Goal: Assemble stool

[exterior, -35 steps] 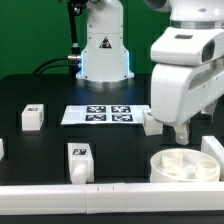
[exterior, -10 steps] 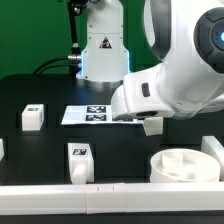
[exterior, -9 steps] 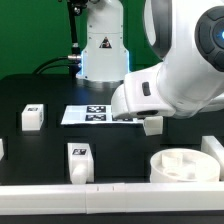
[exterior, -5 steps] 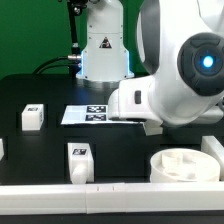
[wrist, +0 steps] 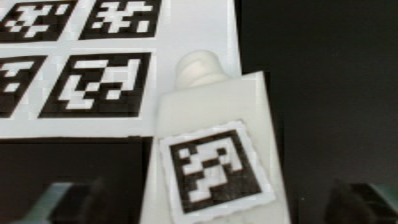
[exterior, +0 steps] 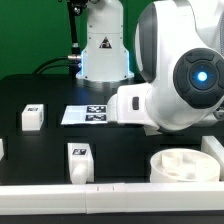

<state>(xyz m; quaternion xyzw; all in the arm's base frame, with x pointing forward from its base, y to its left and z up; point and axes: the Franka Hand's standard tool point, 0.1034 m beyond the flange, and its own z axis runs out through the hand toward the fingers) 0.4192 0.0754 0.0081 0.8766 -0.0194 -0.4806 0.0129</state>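
Note:
In the wrist view a white blocky leg (wrist: 214, 150) with a black-and-white tag lies on the black table, its round peg end toward the marker board (wrist: 71, 60). My gripper (wrist: 214, 205) is open and straddles this leg, with dark fingertips (wrist: 63, 200) standing apart from it on either side. In the exterior view the arm's bulky body (exterior: 185, 80) hides the gripper and most of this leg. The round seat (exterior: 180, 163) lies at the front on the exterior view's right. Two more tagged legs stand at the left (exterior: 32, 117) and at the front (exterior: 79, 160).
The marker board (exterior: 90, 114) lies mid-table in front of the robot's base (exterior: 103, 50). A white part (exterior: 213, 150) stands at the right edge beside the seat, and another shows at the left edge (exterior: 2, 150). A white rail (exterior: 60, 190) runs along the table's front.
The arm has turned and sunk over the leg beside the marker board. That leg showed under the hand a second ago and is now mostly covered in the exterior view.

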